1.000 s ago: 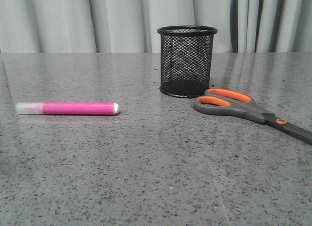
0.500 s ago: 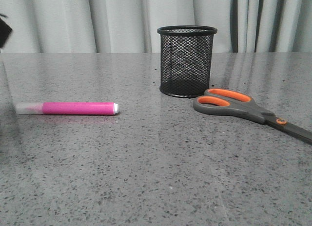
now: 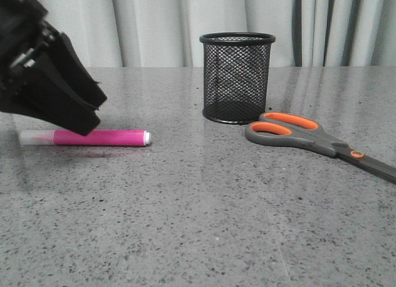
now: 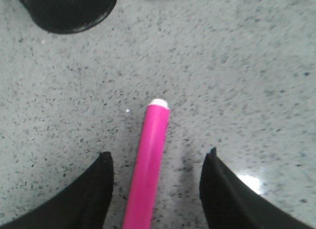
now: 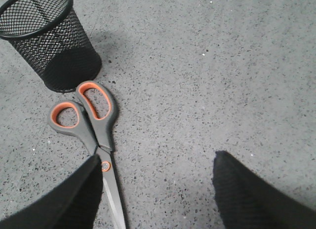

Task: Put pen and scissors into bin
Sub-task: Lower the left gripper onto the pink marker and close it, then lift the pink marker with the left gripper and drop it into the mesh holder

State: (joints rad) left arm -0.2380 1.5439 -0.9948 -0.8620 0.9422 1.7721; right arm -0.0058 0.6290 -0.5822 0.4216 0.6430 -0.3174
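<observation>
Since half a second earlier, your left gripper had swung into the front view from the left, and it hung over the middle of the pen; nothing else had shifted. Its fingers stood spread apart, one on each side of the pen's barrel, touching nothing. The pen lay flat on the table, well to the left of the bin, its long axis running left to right with the small silver-white end toward the bin. It was bright pink, short and thick. The bin, black wire mesh, stood upright. Just right of its base lay the scissors, orange-lined handles nearest the bin, dark blades pointing away. Your right gripper was also spread wide, over bare table beside the scissors' blades.
</observation>
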